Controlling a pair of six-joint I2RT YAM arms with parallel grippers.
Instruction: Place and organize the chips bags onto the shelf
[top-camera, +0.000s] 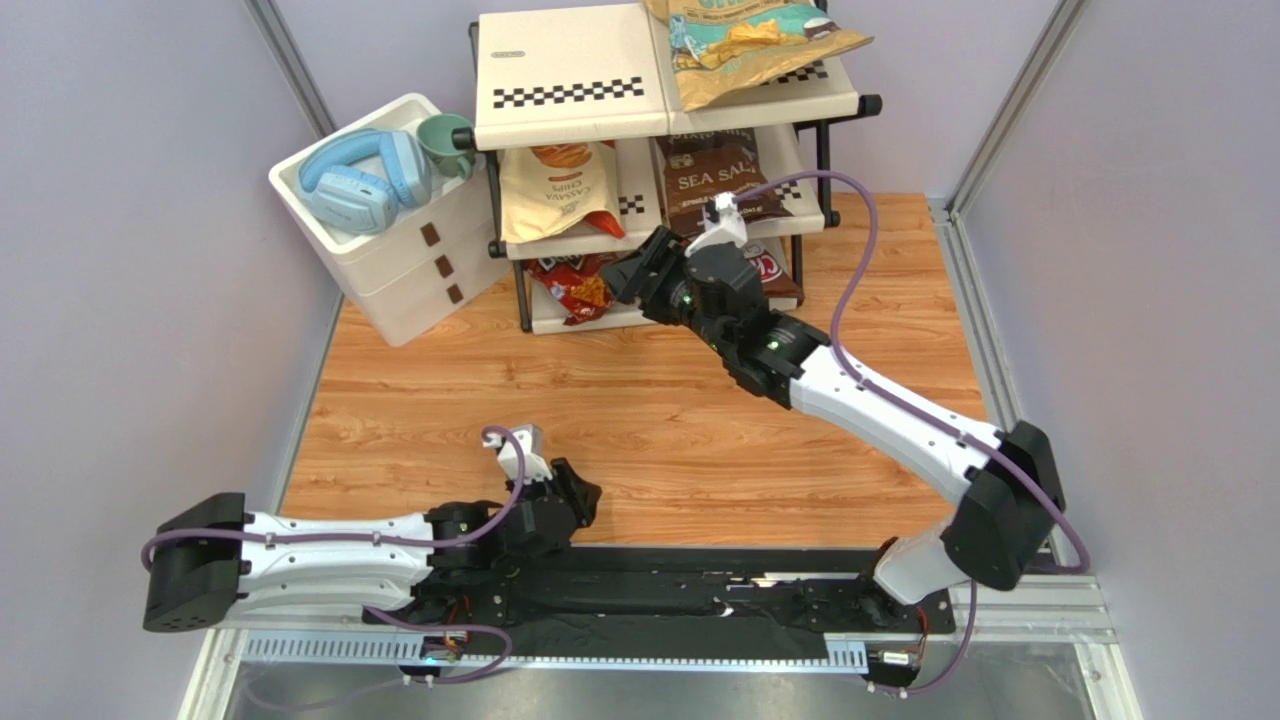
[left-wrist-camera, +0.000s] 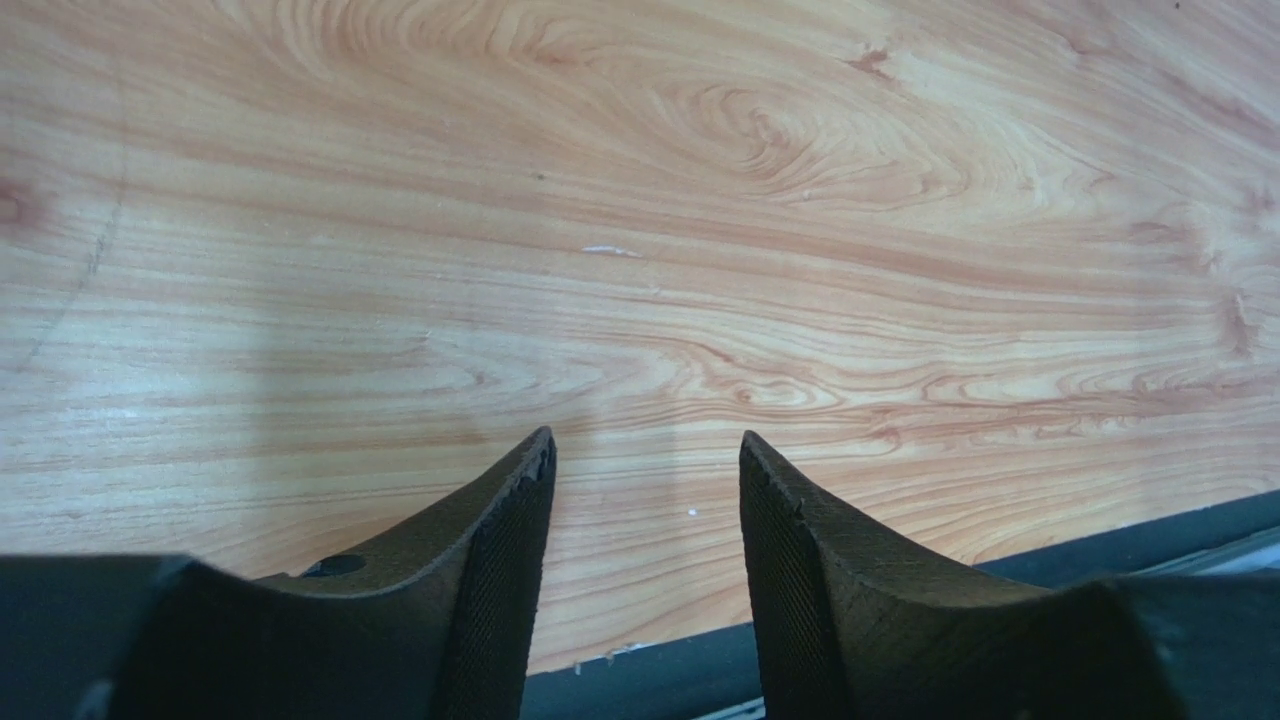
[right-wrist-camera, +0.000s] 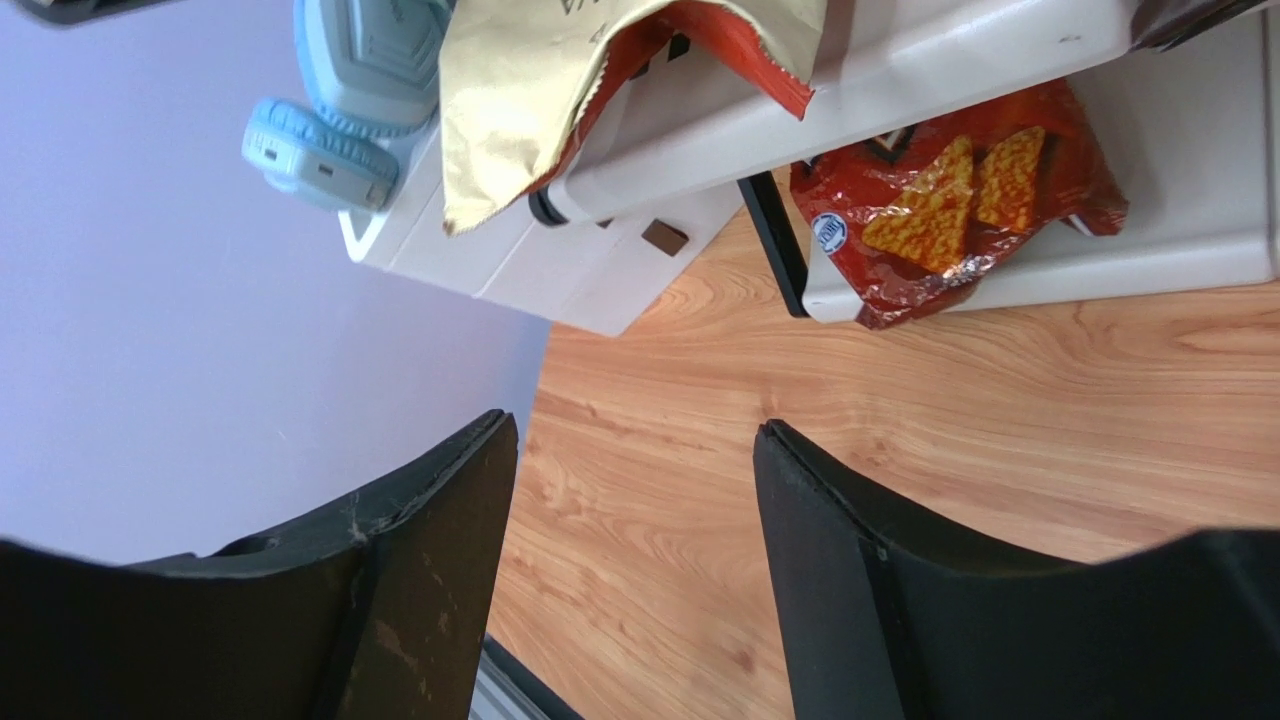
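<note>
1. Arms take two unlike poses: the right arm reaches far forward and the left arm lies low along the near edge of the table (top-camera: 451, 405).
2. The right arm rises from its base at the near right, its white forearm slanting forward and to the left towards the front of the shelf (top-camera: 571, 90).
3. The right gripper (top-camera: 643, 267) sits just in front of the shelf's lower tiers, between the two columns of bags, pointing left.
4. In the right wrist view its fingers (right-wrist-camera: 451, 510) stand well apart with only wooden table and wall between them; it is released and grasps nothing.
5. The left arm stretches rightward from its base at the near left, folded close to the table.
6. The left gripper (top-camera: 579, 503) hangs just above the wood, fingers (left-wrist-camera: 511, 510) parted and empty.
7. The tan-and-teal bag (top-camera: 744, 45) lies on the right of the top tier.
8. The cream bag (top-camera: 559, 188) rests on the left of the middle tier, its top hanging over the front edge.
9. The Sea Salt bag (top-camera: 721, 173) sits beside it on the right.
10. The Doritos bag (top-camera: 579, 282) lies on the left of the bottom tier.
11. The white-and-red bag (top-camera: 772, 266) is on the bottom tier's right, mostly hidden behind the right wrist.
12. A white drawer box (top-camera: 398, 248) stands left of the shelf, with blue headphones (top-camera: 361, 177) and a green mug (top-camera: 446, 143) on top.
</note>
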